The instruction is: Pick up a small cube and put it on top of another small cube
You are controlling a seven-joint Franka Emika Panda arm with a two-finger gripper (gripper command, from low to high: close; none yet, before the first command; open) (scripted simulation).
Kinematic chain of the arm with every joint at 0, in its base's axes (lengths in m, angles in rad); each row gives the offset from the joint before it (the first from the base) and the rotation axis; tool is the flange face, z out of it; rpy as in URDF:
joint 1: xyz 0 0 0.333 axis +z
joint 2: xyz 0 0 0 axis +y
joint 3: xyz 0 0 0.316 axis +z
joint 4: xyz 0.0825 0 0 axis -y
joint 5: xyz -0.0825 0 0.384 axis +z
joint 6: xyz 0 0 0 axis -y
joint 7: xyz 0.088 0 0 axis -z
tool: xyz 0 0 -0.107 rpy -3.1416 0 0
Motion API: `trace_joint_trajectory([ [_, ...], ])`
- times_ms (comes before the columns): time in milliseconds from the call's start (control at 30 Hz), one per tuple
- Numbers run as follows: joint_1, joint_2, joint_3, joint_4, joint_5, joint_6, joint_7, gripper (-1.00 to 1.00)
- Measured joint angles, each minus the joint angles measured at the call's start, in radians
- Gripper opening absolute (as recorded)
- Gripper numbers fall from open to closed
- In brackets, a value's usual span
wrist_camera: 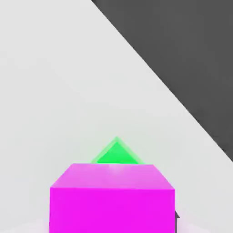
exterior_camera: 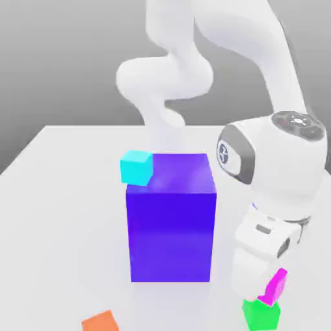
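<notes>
The small magenta-pink cube [exterior_camera: 278,286] is held tilted in my gripper just above the small bright green cube [exterior_camera: 261,315] near the front of the table on the exterior view's right. My gripper [exterior_camera: 270,282] hangs directly over the green cube, with the white hand holding the magenta cube. In the hand view the magenta cube [wrist_camera: 112,200] is very close to the camera, and a corner of the green cube [wrist_camera: 116,154] peeks out from behind it.
A big blue-purple block [exterior_camera: 171,220] stands in the middle of the table, just to the left of my hand. A cyan cube [exterior_camera: 136,167] rests at its upper left corner. An orange cube [exterior_camera: 100,321] lies at the front left. The table edge [wrist_camera: 164,86] runs nearby.
</notes>
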Motion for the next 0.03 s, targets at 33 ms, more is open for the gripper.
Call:
trace_joint_trajectory([
  [33, 0.000, 0.000, 0.000, 0.000, 0.000, 0.000, 0.000, 1.00],
])
